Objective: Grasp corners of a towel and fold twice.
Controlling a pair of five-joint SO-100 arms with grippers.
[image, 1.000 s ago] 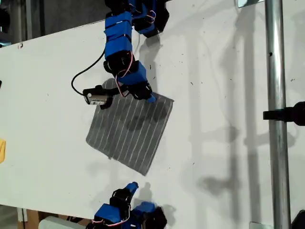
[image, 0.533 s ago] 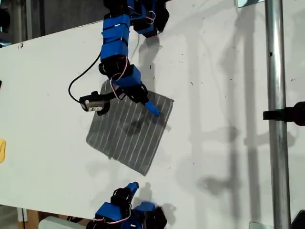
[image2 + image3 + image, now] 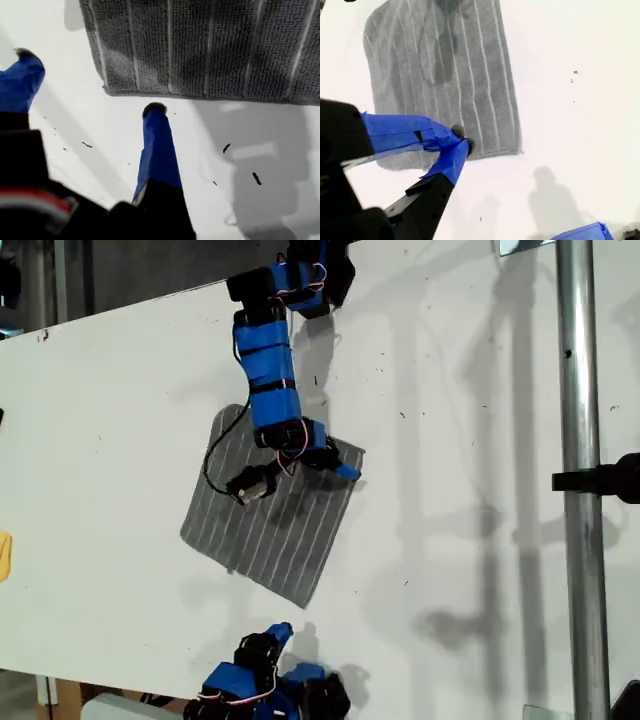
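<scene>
Exterior view, left to right.

- Yellow scrap (image 3: 4, 556) at the exterior view's left edge. Not part of the job.
- Towel (image 3: 270, 525) lies flat and unfolded on the table (image 3: 100, 390), mid-left in this view. It is turned so it sits as a diamond. Stripes, and the slightly longer axis as I judge it, run from upper right to lower left.
- My second gripper (image 3: 278, 632) is drawn back at the bottom edge, close to the towel's lowest corner but off the cloth. In the second wrist view its tips (image 3: 462, 140) are pressed together and appear to hold nothing.
- My first gripper (image 3: 338, 468) reaches in from the top and hangs over the towel's right-hand corner.
- Pole (image 3: 580, 440) at the exterior view's right, well clear.

Key relation: in the first wrist view the fingers (image 3: 157, 130) are spread wide and grip nothing. The towel's edge and one corner (image 3: 105, 89) lie just ahead of the tips, and the corner falls between the two fingers. The first arm is the nearer one.

Judgement: the grasp needs a short push forward and down, so the fingers straddle that corner.
</scene>
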